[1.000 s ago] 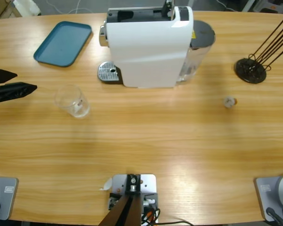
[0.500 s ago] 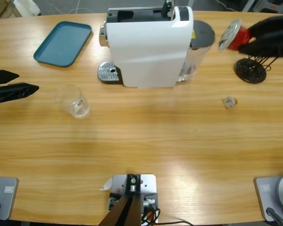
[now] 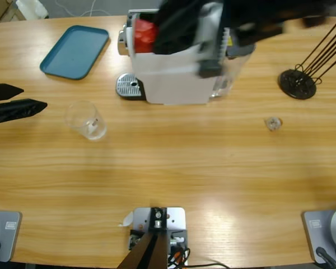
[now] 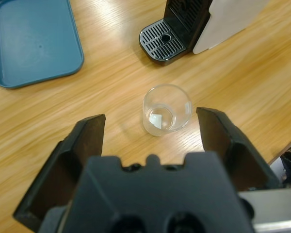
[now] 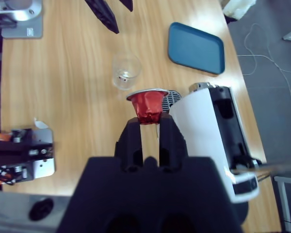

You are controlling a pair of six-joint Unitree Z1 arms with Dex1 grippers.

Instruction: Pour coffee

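- Landmark: white coffee machine (image 3: 176, 67), standing at the far middle of the desk (image 3: 185, 168).
- Left claw (image 3: 17, 101): at the desk's left edge, well left of the machine, jaws spread wide apart, holding nothing. In the left wrist view the claw (image 4: 150, 131) points at the glass, which sits between the jaw tips but clear of both.
- Blue tray (image 3: 75, 51): flat on the desk, left of the machine, toward the far edge.
- Clear glass tumbler (image 3: 87, 120): upright, left of and nearer than the machine's drip grate (image 3: 129, 87). Whether it holds any coffee, I cannot tell; only a pale reflection shows at its bottom in the left wrist view (image 4: 166, 110).
- Right claw (image 5: 150, 128): jaws clamped on a red capsule (image 5: 147, 106), foil rim facing away from the claw. In the high view the capsule (image 3: 145, 35) is above the machine's top left end; the arm crosses over the machine from the right, blurred.
- Small pale object (image 3: 273, 123): on the desk right of the machine; kind not discernible.
- Black wire rack (image 3: 298, 83): right of the machine, near the far right edge.
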